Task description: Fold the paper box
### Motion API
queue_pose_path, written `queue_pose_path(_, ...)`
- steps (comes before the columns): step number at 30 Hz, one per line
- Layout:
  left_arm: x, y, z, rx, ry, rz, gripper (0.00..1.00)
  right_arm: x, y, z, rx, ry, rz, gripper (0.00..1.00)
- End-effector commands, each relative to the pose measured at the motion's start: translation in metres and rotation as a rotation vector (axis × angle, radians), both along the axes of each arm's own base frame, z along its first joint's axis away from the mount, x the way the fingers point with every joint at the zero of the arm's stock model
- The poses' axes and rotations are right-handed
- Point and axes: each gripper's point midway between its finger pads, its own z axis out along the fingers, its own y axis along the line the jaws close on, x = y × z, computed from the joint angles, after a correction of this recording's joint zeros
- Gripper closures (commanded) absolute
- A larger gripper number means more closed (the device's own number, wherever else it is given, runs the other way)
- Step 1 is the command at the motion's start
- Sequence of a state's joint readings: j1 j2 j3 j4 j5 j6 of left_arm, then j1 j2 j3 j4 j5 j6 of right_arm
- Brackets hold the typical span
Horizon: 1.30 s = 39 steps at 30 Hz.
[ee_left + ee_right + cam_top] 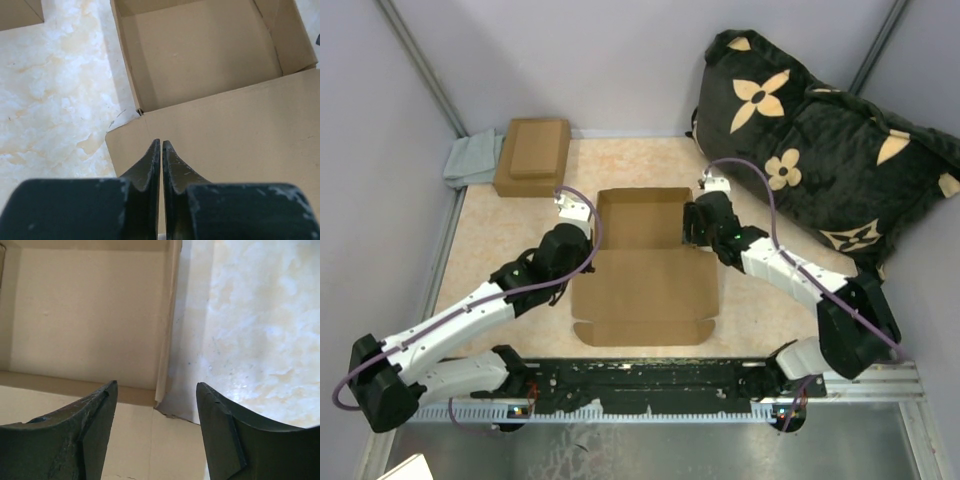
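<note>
Now the left pincer [161, 143] sits all but closed, just a hairline slit between its fingers, nothing clearly gripped, well above the left edge of the flat lid panel. The paper box [645, 270] lies right ahead of it: open tray beyond the tips with walls upright, lid spread flat beneath. Across the way, the right pincer [156, 385] gapes wide and empty, tips either side of the tray's right wall near the hinge corner, marbled table [260, 330] under its right finger
</note>
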<state>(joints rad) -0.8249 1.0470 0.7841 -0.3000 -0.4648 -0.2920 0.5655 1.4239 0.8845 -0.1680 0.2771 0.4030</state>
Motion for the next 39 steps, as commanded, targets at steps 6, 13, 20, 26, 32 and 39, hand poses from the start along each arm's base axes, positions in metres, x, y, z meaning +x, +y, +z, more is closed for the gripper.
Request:
queue_pose_path(6, -0.008, 0.005, 0.048, -0.089, -0.04, 0.02, 0.87, 0.07, 0.01, 0.096, -0.037, -0.166, 0.239, 0.35)
queue_pose_path(13, -0.023, 0.011, 0.039, -0.156, -0.011, 0.025, 0.81, 0.128, 0.067, 0.112, -0.065, -0.242, 0.508, 0.35)
queue_pose_path(20, -0.033, 0.019, 0.028, -0.192, 0.006, 0.04, 0.77, 0.152, 0.1, 0.071, -0.082, -0.218, 0.679, 0.35)
queue_pose_path(26, -0.035, 0.02, 0.021, -0.195, 0.013, 0.042, 0.77, 0.163, 0.114, 0.035, -0.177, -0.183, 0.749, 0.36)
queue_pose_path(32, -0.036, 0.017, 0.012, -0.193, 0.037, 0.037, 0.77, 0.18, 0.121, 0.008, -0.306, -0.188, 0.734, 0.36)
queue_pose_path(39, -0.037, 0.016, 0.005, -0.19, 0.052, 0.04, 0.77, 0.185, 0.133, -0.011, -0.298, -0.163, 0.774, 0.38)
